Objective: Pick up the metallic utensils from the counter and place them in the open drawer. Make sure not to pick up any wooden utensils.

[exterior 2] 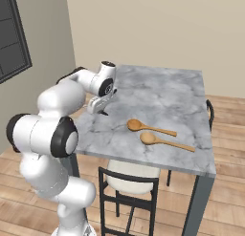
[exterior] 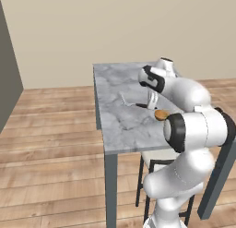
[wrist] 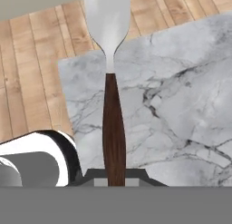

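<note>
- The hand (wrist: 115, 175) was pinching a fork (wrist: 111, 82) by the lower end of its dark brown handle, with the fingers pressed tightly on it.
- In the hand view, the fork ran straight out from the fingers, so its long axis followed the direction of the hand. The silver head with the prongs was at the far end of the fork, still above the desk (wrist: 181, 105) but seen against the wooden floor (wrist: 36, 60).
- In the right base view, the hand (exterior 2: 99, 106) stood low over the near left part of the desk (exterior 2: 162, 94), close to its left edge.
- In the left base view, a thin silver utensil (exterior: 129, 101) showed above the desk (exterior: 115, 111), just left of the hand (exterior: 151, 102). I judge that this was the held fork, but it was too small to tell for sure.
- Two wooden spoons (exterior 2: 160, 134) lay side by side on the near right part of the desk, well apart from the hand, with the bowls to the left and the handles to the right. These must stay where they were.
- The drawer was not to be seen from here, so I cannot tell which way it lay from the hand.
- My judgement: one metal utensil was in hand and not yet put away, and no other one was to be seen on the desk. The coming move needed the fork carried away from the desk with its long axis kept level, so that it would lie flat in the drawer.
</note>
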Robot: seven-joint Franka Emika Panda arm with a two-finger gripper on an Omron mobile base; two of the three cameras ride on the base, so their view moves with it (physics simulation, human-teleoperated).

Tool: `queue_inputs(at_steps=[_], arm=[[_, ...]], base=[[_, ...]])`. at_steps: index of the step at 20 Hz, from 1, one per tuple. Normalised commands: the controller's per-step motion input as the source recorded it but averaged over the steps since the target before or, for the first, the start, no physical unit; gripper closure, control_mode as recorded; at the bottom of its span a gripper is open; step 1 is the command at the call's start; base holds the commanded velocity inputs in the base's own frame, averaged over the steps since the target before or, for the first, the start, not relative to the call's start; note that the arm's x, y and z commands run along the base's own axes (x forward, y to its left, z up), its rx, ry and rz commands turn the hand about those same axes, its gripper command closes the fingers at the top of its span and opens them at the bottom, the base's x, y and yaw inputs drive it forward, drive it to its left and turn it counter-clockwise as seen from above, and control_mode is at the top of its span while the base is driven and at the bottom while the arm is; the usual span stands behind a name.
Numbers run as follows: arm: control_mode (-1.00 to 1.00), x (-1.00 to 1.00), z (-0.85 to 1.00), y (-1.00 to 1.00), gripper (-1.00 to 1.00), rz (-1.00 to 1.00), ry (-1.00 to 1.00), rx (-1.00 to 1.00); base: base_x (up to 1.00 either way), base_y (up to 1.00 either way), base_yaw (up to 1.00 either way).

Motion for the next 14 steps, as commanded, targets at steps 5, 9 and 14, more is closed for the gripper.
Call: queue_inputs(at_steps=[5, 9, 14], arm=[[-1.0, -0.6, 0.41, 0.0, 1.0, -0.06, 0.0, 0.0], [-1.0, -0.66, 0.34, 0.0, 1.0, -0.1, 0.0, 0.0], [1.0, -0.28, 0.13, 0.0, 1.0, -0.06, 0.0, 0.0]], base=[[0.0, 0.0, 0.0], [0.0, 0.0, 0.0], [-0.43, 0.0, -0.12]])
